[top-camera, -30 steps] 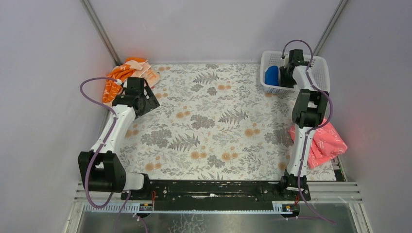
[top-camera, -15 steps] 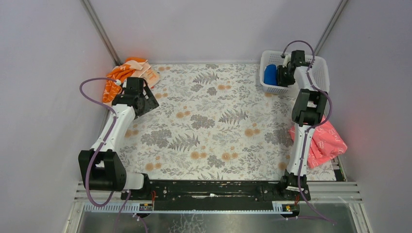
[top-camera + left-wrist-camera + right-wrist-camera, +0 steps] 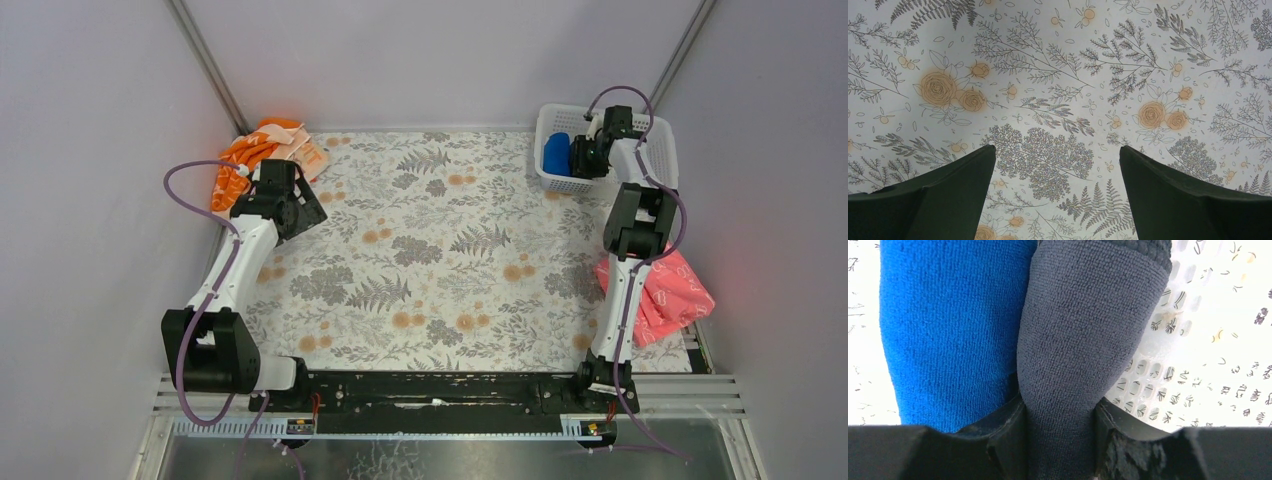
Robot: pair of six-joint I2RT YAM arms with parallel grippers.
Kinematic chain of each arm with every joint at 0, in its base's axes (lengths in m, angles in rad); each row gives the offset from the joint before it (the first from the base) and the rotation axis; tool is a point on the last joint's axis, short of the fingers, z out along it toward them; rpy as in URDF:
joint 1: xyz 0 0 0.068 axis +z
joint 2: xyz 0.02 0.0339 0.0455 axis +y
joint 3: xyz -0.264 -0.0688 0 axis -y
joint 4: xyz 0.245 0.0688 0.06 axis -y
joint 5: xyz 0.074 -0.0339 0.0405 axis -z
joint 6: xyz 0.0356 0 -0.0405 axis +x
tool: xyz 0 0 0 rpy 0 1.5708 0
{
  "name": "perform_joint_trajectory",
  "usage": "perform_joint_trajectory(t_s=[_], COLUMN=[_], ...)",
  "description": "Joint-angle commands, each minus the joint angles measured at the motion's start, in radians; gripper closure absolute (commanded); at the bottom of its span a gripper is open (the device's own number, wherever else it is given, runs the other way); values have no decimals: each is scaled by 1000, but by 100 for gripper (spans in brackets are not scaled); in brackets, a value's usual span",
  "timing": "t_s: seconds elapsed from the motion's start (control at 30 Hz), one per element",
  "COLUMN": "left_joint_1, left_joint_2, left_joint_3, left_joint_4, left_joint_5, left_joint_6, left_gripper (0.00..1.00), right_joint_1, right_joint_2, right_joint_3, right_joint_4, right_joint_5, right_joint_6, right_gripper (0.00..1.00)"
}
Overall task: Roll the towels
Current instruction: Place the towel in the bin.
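Note:
The rolled blue towel point(image 3: 556, 153) lies in the white basket point(image 3: 660, 150) at the far right; in the right wrist view it point(image 3: 948, 325) fills the left side. The rolled slate-grey towel point(image 3: 1083, 340) sits beside it, touching it. My right gripper point(image 3: 1060, 415) is shut on the grey towel, with the jaws pressed against its two sides, over the basket floor point(image 3: 1208, 340). In the top view the gripper point(image 3: 585, 155) reaches into the basket and the grey towel is hard to tell from it. My left gripper point(image 3: 1055, 165) is open and empty above the floral cloth point(image 3: 1058, 75), near the far left point(image 3: 285, 195).
An orange cloth heap point(image 3: 255, 155) lies at the far left corner behind the left arm. A pink cloth point(image 3: 665, 290) lies at the right edge beside the right arm. The floral tablecloth point(image 3: 440, 250) covers the table. Grey walls close in on three sides.
The right gripper has shifted a little to the right and deeper into the basket. More of the blue towel's left part shows. The left arm has not moved.

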Motion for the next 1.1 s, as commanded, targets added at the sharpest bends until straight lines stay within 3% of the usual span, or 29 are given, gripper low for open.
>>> perform_joint_trajectory(t_s=[0.0, 0.6, 0.87, 1.07], left_joint_1=[10, 18, 17, 17], left_joint_2=[-4, -13, -87, -186], left_joint_3=[-9, -10, -25, -26], left_joint_4=[41, 42, 65, 98], left_joint_5=[-4, 10, 37, 131], left_joint_6=[13, 14, 22, 37], left_gripper=[6, 6, 0, 0], right_joint_1=[1, -10, -9, -10], right_joint_2=[-85, -200, -478, -840], right_joint_3=[-31, -72, -205, -531], right_joint_4=[-18, -6, 29, 184], right_joint_5=[-19, 46, 106, -30], right_joint_6=[21, 29, 111, 260], right_gripper=[52, 27, 14, 11])
